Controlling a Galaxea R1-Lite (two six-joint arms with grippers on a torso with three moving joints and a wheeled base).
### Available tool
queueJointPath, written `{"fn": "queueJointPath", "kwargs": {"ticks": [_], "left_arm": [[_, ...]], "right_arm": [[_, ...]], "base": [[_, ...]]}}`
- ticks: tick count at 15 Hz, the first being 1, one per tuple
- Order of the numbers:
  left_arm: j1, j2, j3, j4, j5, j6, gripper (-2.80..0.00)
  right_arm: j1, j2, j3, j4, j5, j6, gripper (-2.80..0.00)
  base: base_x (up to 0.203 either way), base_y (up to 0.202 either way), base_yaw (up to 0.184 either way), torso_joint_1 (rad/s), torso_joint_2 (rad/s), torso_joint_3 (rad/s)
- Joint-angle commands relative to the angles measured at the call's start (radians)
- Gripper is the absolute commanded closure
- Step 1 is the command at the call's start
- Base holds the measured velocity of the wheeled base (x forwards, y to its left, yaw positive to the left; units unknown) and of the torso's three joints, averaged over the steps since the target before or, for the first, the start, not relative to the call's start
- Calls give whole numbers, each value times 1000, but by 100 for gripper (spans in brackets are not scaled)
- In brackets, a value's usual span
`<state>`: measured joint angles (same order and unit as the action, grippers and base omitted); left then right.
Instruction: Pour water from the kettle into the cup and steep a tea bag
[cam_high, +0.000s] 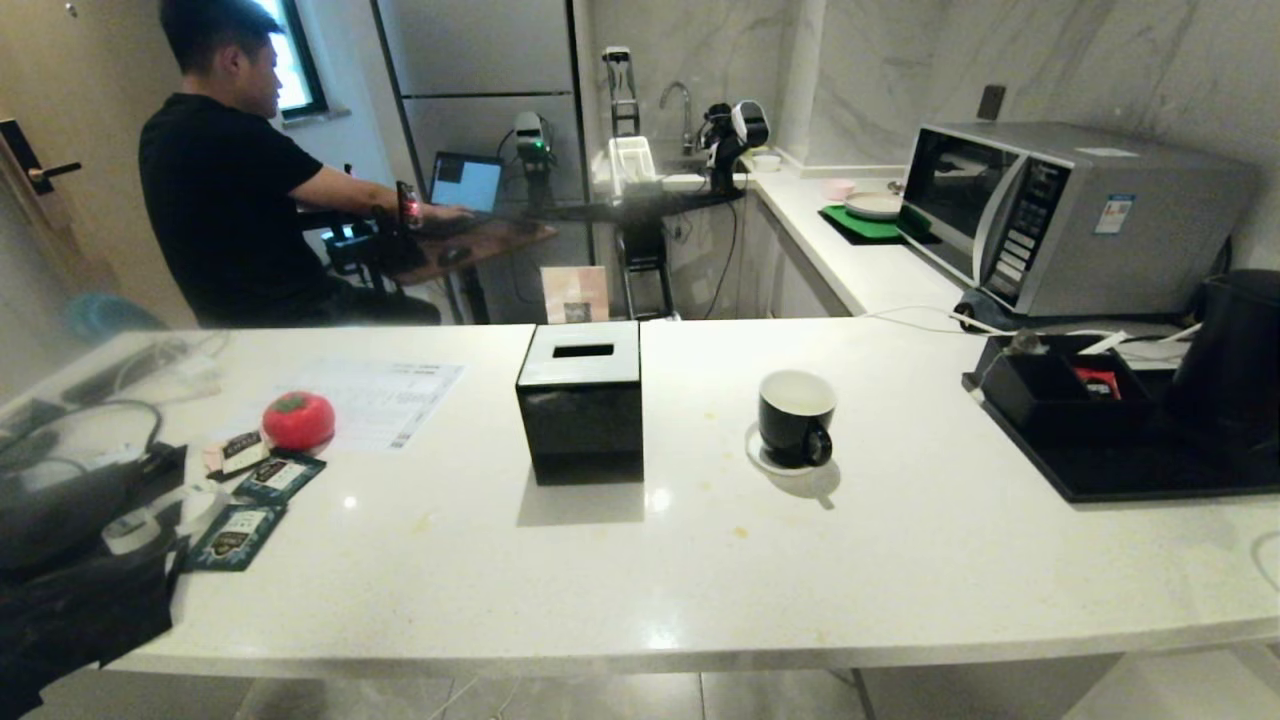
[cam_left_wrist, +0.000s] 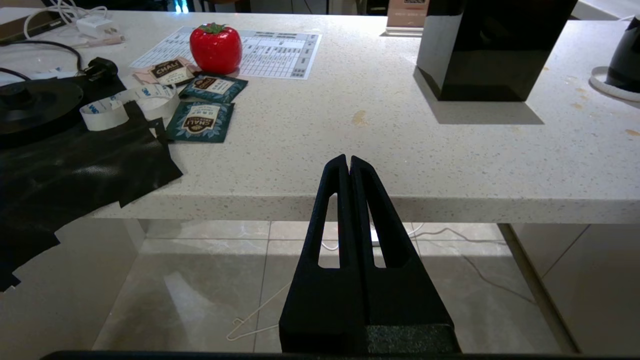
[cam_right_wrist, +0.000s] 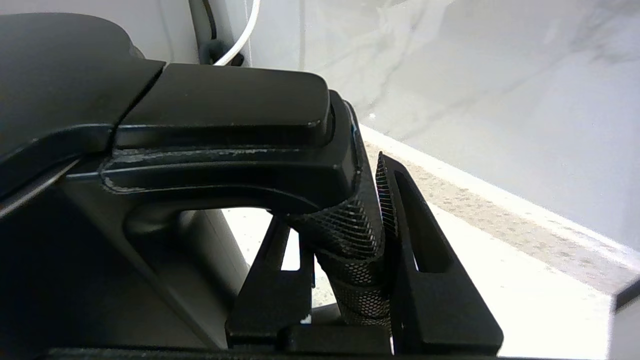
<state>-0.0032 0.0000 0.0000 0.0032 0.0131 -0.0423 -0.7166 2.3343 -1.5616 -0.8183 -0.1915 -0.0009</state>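
The kettle (cam_high: 1235, 350) was held at the far right of the bench (cam_high: 600, 560), over a black tray (cam_high: 1130, 475) in front of the microwave (cam_high: 1060, 215). In the right wrist view the right end effector (cam_right_wrist: 345, 235) was clamped across the kettle's handle (cam_right_wrist: 350, 250), on the mesh-textured part just below the lid (cam_right_wrist: 220, 100). Left end effector (cam_left_wrist: 348, 162) hung low in front of the bench edge, fingers pressed together, holding nothing.

The cup (cam_high: 795, 415) sat on its saucer (cam_high: 770, 460) mid-bench, well apart from the kettle, right of the glossy black box (cam_high: 582, 400). Tea bag packets (cam_left_wrist: 200, 120) lay at the left end beside a red tomato-shaped object (cam_left_wrist: 216, 47).

Handling, as a judgement: the kettle looked rigid and likely heavy if filled, with the weight off to one side of the handle, so it would tend to swing in the grip. The textured handle was the sensible hold and should resist slipping. The cup looked light, hard and breakable, and could slide on its saucer.
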Motion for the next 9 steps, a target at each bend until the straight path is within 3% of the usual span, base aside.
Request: {"fn": "queueJointPath", "kwargs": {"ticks": [1,9], "left_arm": [[0,0,0,0,0,-1,0],[0,0,0,0,1,-1,0]], "right_arm": [[0,39,-20,-6,0,-1,0],[6,86,-55,-1,1,2,0]], "base": [[0,0,0,0,0,0],[0,0,0,0,0,0]]}}
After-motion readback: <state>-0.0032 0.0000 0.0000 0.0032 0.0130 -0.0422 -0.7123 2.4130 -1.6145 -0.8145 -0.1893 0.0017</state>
